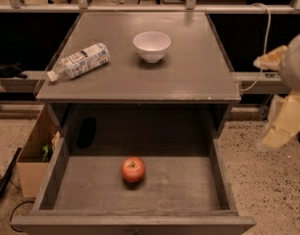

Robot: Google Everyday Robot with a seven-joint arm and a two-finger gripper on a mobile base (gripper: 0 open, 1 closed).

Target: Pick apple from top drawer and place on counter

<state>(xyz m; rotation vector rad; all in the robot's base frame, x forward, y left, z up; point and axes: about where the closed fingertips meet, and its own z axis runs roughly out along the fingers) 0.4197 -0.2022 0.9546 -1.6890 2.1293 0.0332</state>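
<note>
The red apple (133, 169) with yellowish patches sits upright on the flat bottom of the open top drawer (184, 185), a little left of the middle. The grey counter (194, 70) lies above and behind the drawer. My gripper (281, 129), cream-coloured, hangs at the right edge of the view, beside the cabinet's right side. It is well to the right of the apple and above drawer height, and it holds nothing that I can see.
A white bowl (151, 45) stands on the counter's back middle. A plastic bottle (79, 61) lies on its side at the counter's left edge. A dark object (86, 131) lies at the drawer's back left. A tan cardboard box (35, 155) stands on the floor to the left.
</note>
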